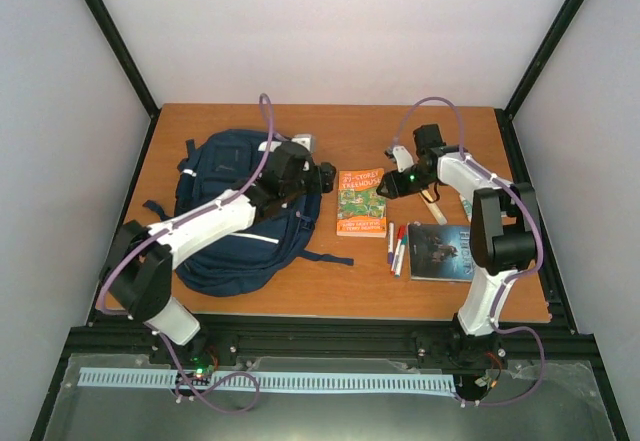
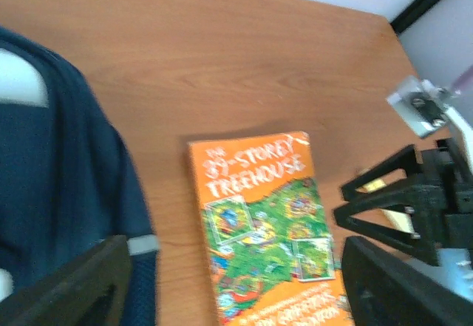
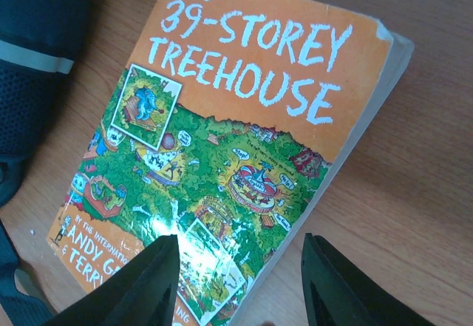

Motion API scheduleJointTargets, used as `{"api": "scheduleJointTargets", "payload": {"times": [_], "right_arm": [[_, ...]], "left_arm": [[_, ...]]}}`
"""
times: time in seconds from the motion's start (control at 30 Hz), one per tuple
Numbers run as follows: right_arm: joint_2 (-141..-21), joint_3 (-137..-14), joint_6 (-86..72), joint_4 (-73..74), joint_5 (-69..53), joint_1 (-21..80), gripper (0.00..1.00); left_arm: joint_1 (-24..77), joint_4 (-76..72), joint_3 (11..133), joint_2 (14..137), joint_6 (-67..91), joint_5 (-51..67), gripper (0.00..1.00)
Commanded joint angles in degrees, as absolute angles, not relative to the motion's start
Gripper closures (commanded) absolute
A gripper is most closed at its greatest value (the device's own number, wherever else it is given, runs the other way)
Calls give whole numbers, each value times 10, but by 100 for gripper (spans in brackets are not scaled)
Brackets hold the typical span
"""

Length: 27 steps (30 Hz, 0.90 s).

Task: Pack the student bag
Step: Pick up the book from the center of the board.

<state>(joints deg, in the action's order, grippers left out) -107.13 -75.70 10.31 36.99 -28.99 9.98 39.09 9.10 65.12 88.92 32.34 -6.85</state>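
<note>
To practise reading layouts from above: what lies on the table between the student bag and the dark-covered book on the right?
In the top view, the orange paperback and a few pens lie between the student bag and the dark-covered book.

Bright, even light; left wrist view blurred; white glare on book [image 3: 194,246]; soft shadows.

Table [image 1: 330,291]: wood grain, smooth, low sheen.
Bag [image 1: 225,176]: navy woven cloth, matt; mesh-textured patch and grey tape trim at edge nr book.
Book [image 3: 236,119]: paper; cover glossy w/ glare spots, corners scuffed white; page block matt.
L gripper [image 2: 236,285], R gripper [image 3: 238,248]: black plastic, matt.
Arm shells [image 1: 215,216]: white plastic, smooth, slight gloss.
Frame [image 1: 330,336]: black metal, matt.
Markers [image 1: 401,253]: smooth plastic, approx.; too small for finer detail.
</note>
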Motion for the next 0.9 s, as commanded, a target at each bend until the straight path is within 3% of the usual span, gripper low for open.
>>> {"api": "scheduleJointTargets", "payload": {"times": [0.0, 0.13, 0.53, 0.87], "right_arm": [[-1092, -750, 84, 356, -302, 99, 55], [-1099, -748, 81, 348, -285, 99, 57], [-1136, -746, 74, 352, -267, 99, 62], [-1173, -750, 78, 375, -217, 99, 79]], "left_arm": [[375, 24, 650, 950, 407, 86, 29], [374, -28, 629, 1002, 458, 139, 36], [374, 0, 648, 1088, 473, 143, 31], [375, 26, 672, 1130, 487, 133, 32]]}}
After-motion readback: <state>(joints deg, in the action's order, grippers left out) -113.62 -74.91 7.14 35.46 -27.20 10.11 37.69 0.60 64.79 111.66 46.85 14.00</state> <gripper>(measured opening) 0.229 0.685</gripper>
